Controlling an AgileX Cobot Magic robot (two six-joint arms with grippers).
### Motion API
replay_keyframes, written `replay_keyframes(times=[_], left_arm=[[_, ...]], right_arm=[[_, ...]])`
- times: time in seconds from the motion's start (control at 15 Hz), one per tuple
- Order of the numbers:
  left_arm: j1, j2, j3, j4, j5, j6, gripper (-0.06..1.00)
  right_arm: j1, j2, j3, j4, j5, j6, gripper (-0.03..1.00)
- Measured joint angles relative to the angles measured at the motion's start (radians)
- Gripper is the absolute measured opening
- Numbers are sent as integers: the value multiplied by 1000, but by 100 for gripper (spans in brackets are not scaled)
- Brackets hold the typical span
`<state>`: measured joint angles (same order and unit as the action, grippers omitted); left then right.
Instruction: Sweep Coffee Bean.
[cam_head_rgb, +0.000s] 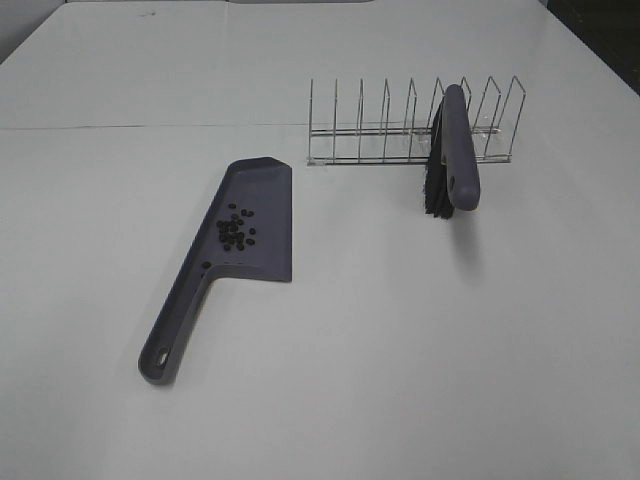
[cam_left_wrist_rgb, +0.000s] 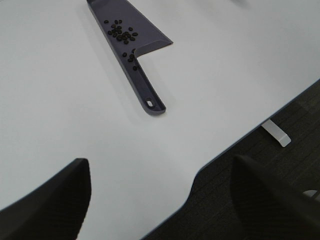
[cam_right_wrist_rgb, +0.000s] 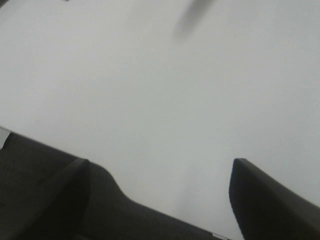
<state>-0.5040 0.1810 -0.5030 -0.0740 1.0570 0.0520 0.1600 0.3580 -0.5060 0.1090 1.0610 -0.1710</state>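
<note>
A purple-grey dustpan (cam_head_rgb: 250, 215) lies on the white table, handle toward the near left. A cluster of tiny dark coffee beans (cam_head_rgb: 235, 230) sits inside the pan near the handle end. It also shows in the left wrist view (cam_left_wrist_rgb: 122, 34) on the dustpan (cam_left_wrist_rgb: 145, 37). A brush (cam_head_rgb: 455, 150) with a purple-grey handle and black bristles leans in a wire rack (cam_head_rgb: 400, 125). My left gripper (cam_left_wrist_rgb: 160, 200) is open and empty, hanging over the table's near edge, well away from the dustpan handle. My right gripper (cam_right_wrist_rgb: 157, 200) is open and empty above bare table. Neither arm shows in the exterior view.
The wire rack stands at the back right of the table. The table edge (cam_left_wrist_rgb: 240, 140) runs across the left wrist view with dark carpet (cam_left_wrist_rgb: 280, 175) beyond it. A white strip (cam_left_wrist_rgb: 276, 133) lies on the floor.
</note>
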Motion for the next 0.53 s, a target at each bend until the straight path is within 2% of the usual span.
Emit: replay_keyframes(times=[0.13,0.27,0.4,0.53], left_arm=[[162,-74,0,-2,-1,0,73],[288,-157,0,-2,-1,0,73],[371,-183,0,-2,-2,0,73],[401,-184,0,-2,-2,0,73]], right_arm=[[-121,-124,0,0,0,0,68],[-185,-237,0,0,1,0,68],[-217,-326,0,9,1,0,68],[-221,-361,0,20,2,0,68]])
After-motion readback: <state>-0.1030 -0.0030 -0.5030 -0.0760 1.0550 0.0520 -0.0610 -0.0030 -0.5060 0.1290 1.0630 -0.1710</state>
